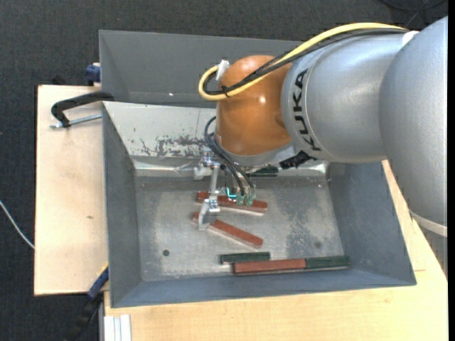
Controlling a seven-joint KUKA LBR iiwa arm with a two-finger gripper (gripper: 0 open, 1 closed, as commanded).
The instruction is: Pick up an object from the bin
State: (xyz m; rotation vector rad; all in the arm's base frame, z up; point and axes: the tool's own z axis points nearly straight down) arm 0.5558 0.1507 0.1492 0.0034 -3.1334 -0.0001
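Observation:
My gripper (209,201) is down near the bin floor, left of centre, under the orange wrist cover. It is open: one silver finger (212,182) stands behind the left end of a reddish-brown flat stick (245,203), the other finger (206,217) in front of it. That stick lies across the middle of the bin, partly hidden by green and black wrist parts. A second reddish-brown stick (238,234) lies slanted just in front of it, with its left end close to the nearer finger.
A long stick with a reddish-brown left part and a dark green right end lies along the front wall. The arm and its orange cover hide the back right part of the bin.

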